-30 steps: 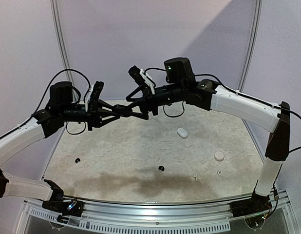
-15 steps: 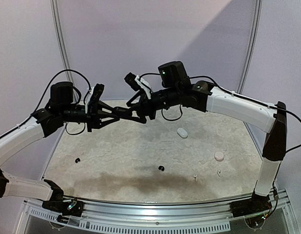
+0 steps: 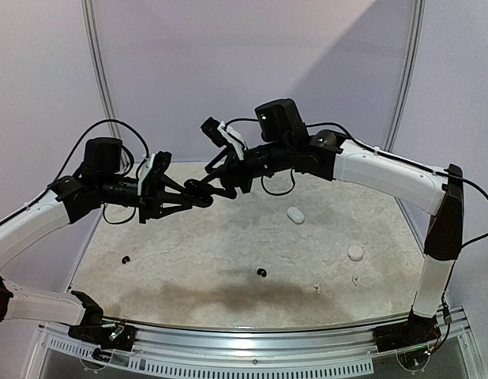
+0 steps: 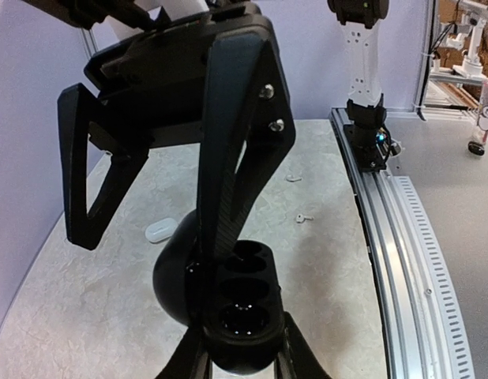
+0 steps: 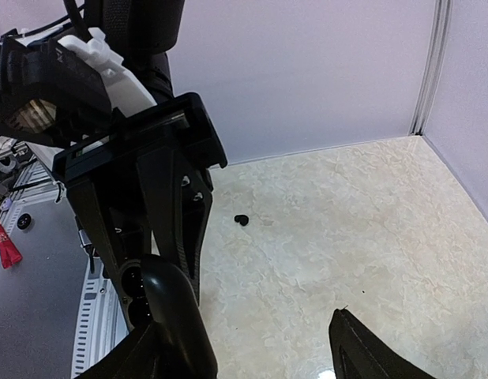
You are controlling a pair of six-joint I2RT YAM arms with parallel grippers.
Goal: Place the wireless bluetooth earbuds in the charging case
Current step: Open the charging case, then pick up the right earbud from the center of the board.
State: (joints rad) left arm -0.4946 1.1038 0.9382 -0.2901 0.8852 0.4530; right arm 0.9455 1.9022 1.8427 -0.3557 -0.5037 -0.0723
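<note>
**A:** Edges and room, quick.

**B:** I see the desk [image 3: 189, 253] boxed in by purple walls [image 3: 228, 63] at the back and sides, with a metal rail [image 3: 252, 335] along the near edge. Both my arms meet high over the left-middle, with open desk under them.

**A:** End effectors?

**B:** My left end effector [image 4: 244, 357] is clamped on the base of the black charging case [image 4: 244, 316], whose lid is swung open. My right end effector [image 3: 216, 188] has its fingers wide apart and holds nothing. One finger [image 4: 228, 158] touches the case by the lid hinge, and the other is apart from it.

**A:** What's in the case?

**B:** Dark glossy wells face my left wrist camera. I can't tell if a bud sits in any.

**A:** Where are the buds?

**B:** All on the desk, well apart from the case. One black earbud [image 3: 261, 273] is centre-front and a second black bud [image 3: 125, 258] is far left. Two white earbuds [image 3: 316, 287] lie front-right, near a round white piece [image 3: 355, 253]. A white pebble case [image 3: 295, 214] sits right of middle.
</note>
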